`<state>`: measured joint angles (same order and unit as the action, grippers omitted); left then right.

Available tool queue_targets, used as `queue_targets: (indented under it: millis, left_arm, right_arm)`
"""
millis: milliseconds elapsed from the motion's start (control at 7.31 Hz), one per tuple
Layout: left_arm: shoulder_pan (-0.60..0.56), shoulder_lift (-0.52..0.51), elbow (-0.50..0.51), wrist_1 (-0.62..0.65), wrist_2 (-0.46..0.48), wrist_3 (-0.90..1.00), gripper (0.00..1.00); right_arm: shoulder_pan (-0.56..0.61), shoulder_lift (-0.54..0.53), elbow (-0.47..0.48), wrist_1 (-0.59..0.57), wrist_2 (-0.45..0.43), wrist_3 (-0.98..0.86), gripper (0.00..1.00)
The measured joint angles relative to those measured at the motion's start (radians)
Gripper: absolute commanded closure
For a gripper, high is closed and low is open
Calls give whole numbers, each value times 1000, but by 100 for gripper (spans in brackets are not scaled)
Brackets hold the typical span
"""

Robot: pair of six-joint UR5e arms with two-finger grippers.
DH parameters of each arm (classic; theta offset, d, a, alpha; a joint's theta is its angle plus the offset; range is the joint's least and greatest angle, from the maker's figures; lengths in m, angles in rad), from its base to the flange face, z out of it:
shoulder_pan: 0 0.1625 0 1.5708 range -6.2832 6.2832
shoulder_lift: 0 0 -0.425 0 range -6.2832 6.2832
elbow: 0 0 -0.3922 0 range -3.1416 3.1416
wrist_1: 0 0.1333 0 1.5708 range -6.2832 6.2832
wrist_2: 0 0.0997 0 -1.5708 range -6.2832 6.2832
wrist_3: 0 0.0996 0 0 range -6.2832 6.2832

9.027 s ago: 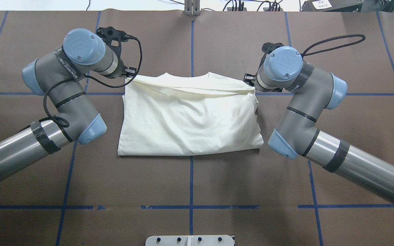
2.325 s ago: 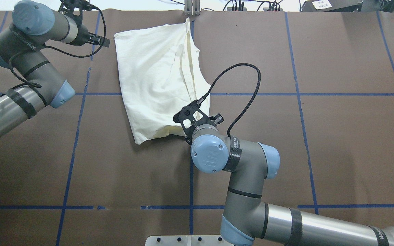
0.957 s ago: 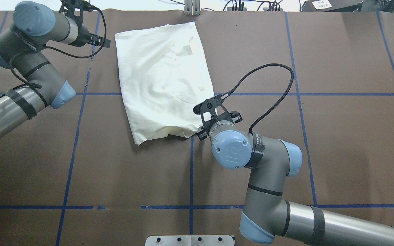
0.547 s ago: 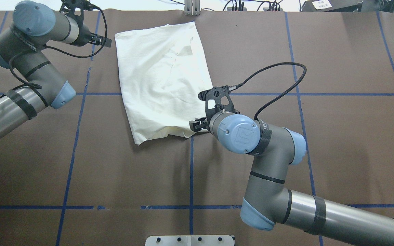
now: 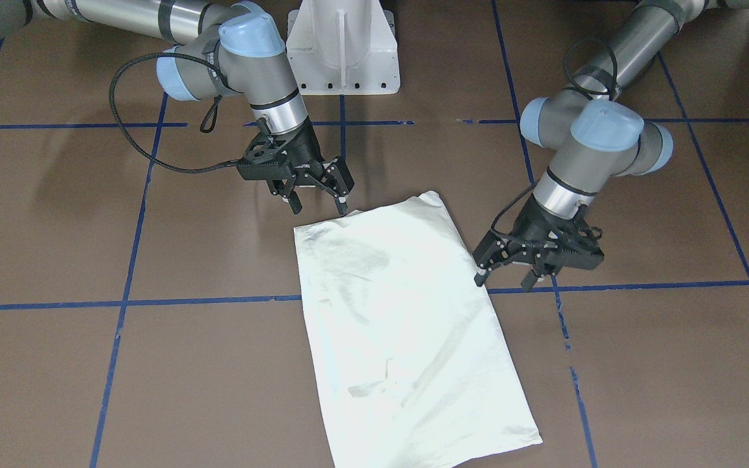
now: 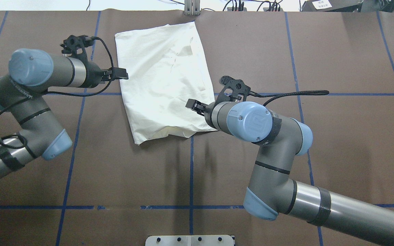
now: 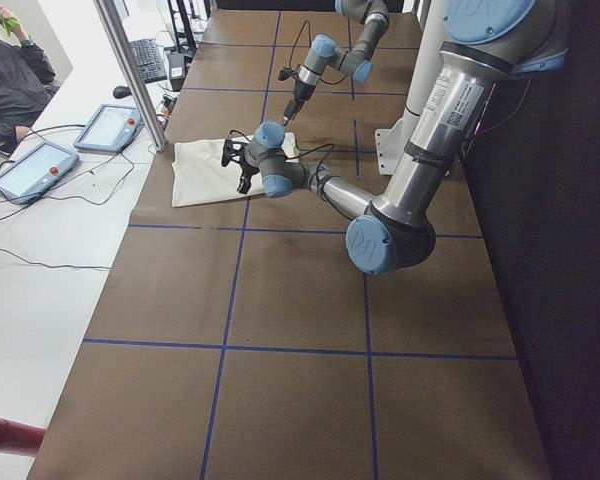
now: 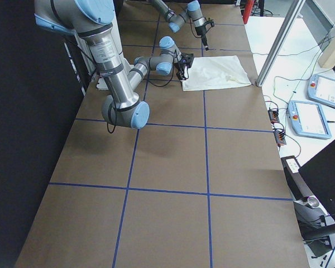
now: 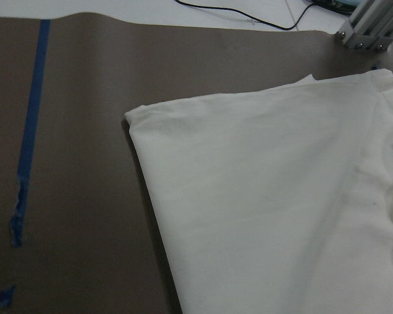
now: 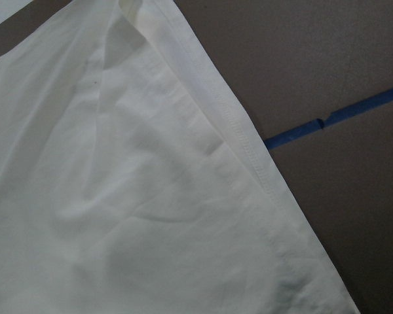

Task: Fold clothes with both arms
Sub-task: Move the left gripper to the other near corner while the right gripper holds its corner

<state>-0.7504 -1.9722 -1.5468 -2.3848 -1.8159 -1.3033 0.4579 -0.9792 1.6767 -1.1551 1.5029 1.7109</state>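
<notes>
Front camera: the cream-white long-sleeved T-shirt, folded to a slanted rectangle with its plain side up, lies flat on the brown paper-covered table. The black left gripper hangs just beside one long edge, fingers spread, holding nothing. The black right gripper hovers at the end nearest the robot, fingers spread too. I'd say both are poised to take edges for another fold.

Overhead: one gripper on each side of the cloth.

Side cameras: too small to add anything.

Wrist cameras: each looks down on a hem, no fingers in frame.

No container anywhere.
</notes>
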Motion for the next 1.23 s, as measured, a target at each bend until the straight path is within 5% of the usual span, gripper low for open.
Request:
queue_targets:
  millis: [274,684,1231]
  left_arm:
    - [121,80,-133,-17,120,-278,13]
    - [275,98,-144,-23,316,-519,17]
    - [345,115,-136,-22,350,-568,19]
  right_arm:
    - [53,0,0,-2,0,92,1]
    - [77,-3,-1,-1,0,103,0]
    - [77,-6,-1,1,0,106,0]
